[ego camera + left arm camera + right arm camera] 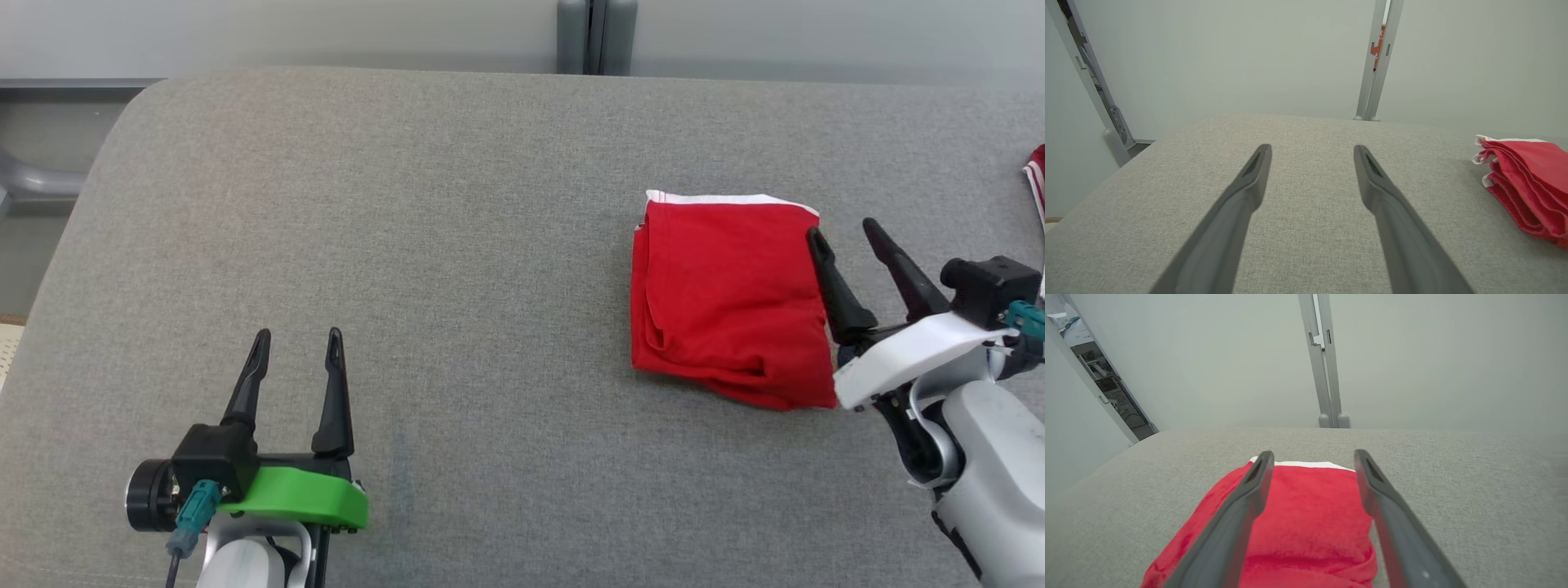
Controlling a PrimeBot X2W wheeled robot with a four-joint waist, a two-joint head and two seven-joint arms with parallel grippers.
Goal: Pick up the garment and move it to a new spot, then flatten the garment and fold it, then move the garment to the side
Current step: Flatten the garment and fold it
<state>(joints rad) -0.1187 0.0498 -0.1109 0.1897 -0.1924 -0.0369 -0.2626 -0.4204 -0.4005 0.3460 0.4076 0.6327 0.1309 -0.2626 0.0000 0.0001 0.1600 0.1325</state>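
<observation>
The garment (722,302) lies on the table (457,245), right of centre.

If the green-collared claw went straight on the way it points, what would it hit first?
Likely nothing close: the left gripper points across bare grey table, the red garment lying off to its right. Past the far edge, probably the pale wall.

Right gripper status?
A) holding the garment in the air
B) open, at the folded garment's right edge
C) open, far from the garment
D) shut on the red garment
B: the right gripper has its fingers spread apart at the right edge of the folded red garment, which lies flat on the grey fabric surface.
</observation>
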